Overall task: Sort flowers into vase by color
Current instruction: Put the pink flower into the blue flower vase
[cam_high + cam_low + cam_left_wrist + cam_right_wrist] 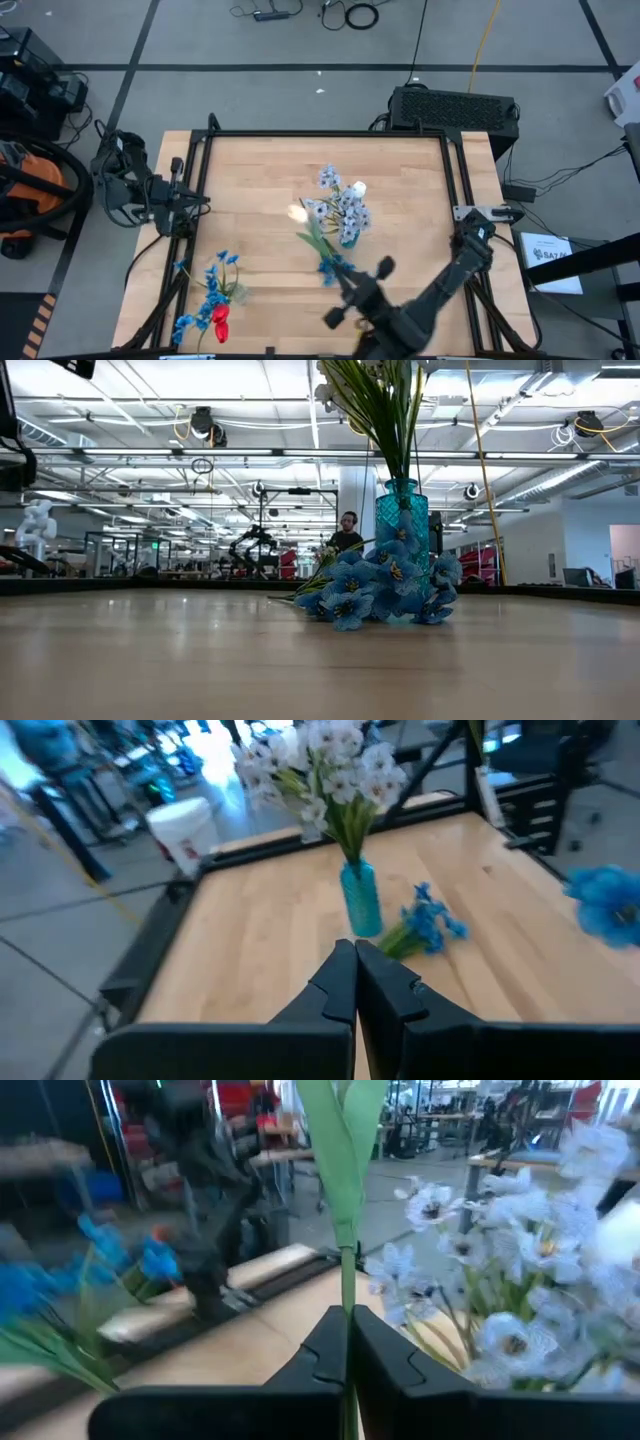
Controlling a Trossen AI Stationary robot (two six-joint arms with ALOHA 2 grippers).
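right gripper (349,1342): pressed together, pinching a green stem (346,1200), near the vase
left gripper (355,982): pressed together, holding nothing, at the table's left edge
vase (403,512): mid-table, upright, holding pale sprays (342,200)
blue spray (380,588): lying against the vase's foot
flowers in another vase: front-left of the table (260,220), blue with a red tulip (219,320)
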